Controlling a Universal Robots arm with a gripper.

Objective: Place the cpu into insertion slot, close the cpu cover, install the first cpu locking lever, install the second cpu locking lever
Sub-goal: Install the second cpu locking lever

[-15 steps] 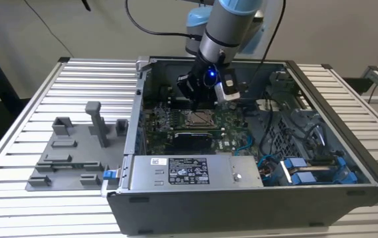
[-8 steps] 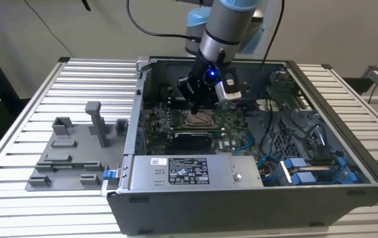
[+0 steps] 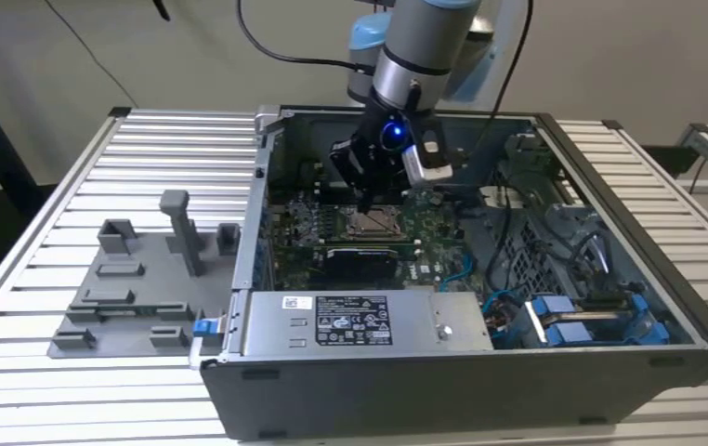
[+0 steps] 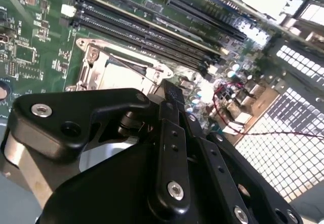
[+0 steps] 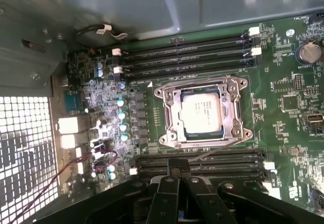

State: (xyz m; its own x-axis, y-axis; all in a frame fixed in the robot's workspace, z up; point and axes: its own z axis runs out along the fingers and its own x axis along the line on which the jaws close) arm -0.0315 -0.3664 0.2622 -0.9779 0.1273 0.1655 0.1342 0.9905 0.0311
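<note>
The cpu [image 5: 202,113], a silvery-beige square, lies seated in the insertion slot [image 3: 373,221] on the green board. The cpu cover [image 5: 169,115], a silvery frame, lies flat around the chip. A thin metal locking lever [image 5: 223,147] runs slanted along the socket edge nearest my gripper. My gripper [image 5: 176,164] hovers just beside that edge, its black fingers meeting with nothing between them. In the exterior view the gripper [image 3: 369,197] hangs directly above the socket inside the open case. In the second wrist view the gripper [image 4: 169,95] hides part of the cover [image 4: 109,72].
Long black memory slots [image 5: 187,51] flank the socket on both sides. A grey power supply box [image 3: 354,321] sits at the case front, and cables [image 3: 540,251] fill the exterior view's right. A grey fixture plate [image 3: 143,279] lies on the slatted table outside the case.
</note>
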